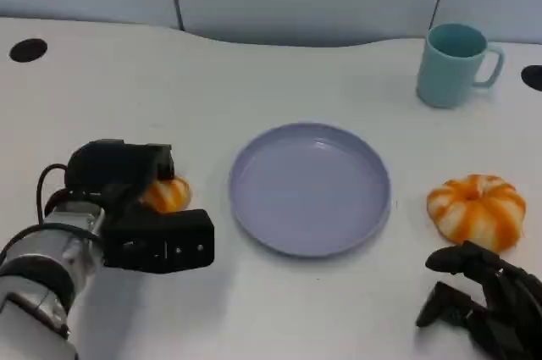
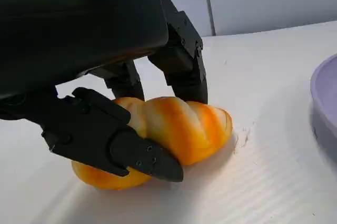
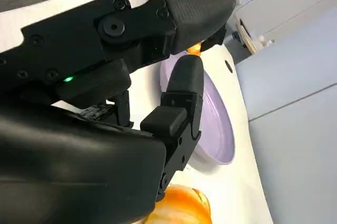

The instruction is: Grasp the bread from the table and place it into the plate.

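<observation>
Left hand [image 1: 140, 207] half-hiding bread [image 1: 167, 195]

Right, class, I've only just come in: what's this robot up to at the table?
The robot's left hand is closing its fingers around an orange-striped bread roll, which sits on the white table just left of the empty purple plate. The right hand rests near a second, round orange bread on the plate's other side, holding nothing. A teal mug stands further back.
</observation>
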`<state>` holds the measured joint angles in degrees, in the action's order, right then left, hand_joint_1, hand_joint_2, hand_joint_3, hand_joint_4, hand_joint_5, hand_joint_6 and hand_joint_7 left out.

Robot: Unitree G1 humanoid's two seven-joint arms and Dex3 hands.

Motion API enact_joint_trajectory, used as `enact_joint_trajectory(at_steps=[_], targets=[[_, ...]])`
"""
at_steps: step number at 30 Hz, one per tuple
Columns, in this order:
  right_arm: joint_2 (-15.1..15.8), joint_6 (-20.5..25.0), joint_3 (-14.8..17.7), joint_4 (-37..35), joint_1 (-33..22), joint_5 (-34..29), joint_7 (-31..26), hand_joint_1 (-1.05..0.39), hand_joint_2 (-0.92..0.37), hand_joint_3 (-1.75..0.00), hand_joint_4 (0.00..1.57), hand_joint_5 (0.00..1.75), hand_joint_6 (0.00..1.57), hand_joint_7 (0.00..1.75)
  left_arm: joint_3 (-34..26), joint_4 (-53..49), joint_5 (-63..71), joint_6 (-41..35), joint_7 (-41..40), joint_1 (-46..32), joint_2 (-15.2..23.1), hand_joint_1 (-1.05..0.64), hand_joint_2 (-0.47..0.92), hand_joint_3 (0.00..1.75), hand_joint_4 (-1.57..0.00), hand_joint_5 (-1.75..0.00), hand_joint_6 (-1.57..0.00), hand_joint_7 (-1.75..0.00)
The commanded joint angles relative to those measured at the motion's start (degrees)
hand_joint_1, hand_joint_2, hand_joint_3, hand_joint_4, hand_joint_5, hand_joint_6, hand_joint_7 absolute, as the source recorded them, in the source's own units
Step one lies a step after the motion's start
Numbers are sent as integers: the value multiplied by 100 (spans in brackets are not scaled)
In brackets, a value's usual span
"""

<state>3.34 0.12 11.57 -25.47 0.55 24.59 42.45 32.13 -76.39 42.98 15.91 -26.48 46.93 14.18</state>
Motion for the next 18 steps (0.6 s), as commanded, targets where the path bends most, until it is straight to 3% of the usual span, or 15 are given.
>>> enact_joint_trajectory(at_steps=[1, 6, 7, 9, 18], targets=[[64, -35, 20, -164, 121, 21, 3, -48, -92, -15, 63, 142, 67, 95, -219, 53, -189, 456, -541, -124, 166, -11, 92, 32, -75, -175, -58, -173], [36, -110, 30, -361, 245, 25, 61, -48, -92, -15, 64, 142, 68, 95, -367, 97, -268, 779, -775, -57, 225, -6, 90, 34, -78, -175, -61, -175], [33, -117, 28, -378, 254, 17, 51, -47, -92, -15, 64, 142, 68, 95, -377, 108, -261, 856, -814, -47, 240, -6, 82, 49, -80, -175, -64, -175], [36, -156, 14, -413, 277, -19, 29, -47, -92, -16, 64, 142, 68, 95, -429, 135, -290, 1001, -858, -12, 244, -5, 75, 63, -81, -175, -65, -175], [31, -294, 3, -732, 471, -74, -15, -48, -92, -14, 64, 142, 67, 95, -514, 173, -282, 1181, -896, 169, 167, -4, 65, 66, -83, -175, -64, -175]])
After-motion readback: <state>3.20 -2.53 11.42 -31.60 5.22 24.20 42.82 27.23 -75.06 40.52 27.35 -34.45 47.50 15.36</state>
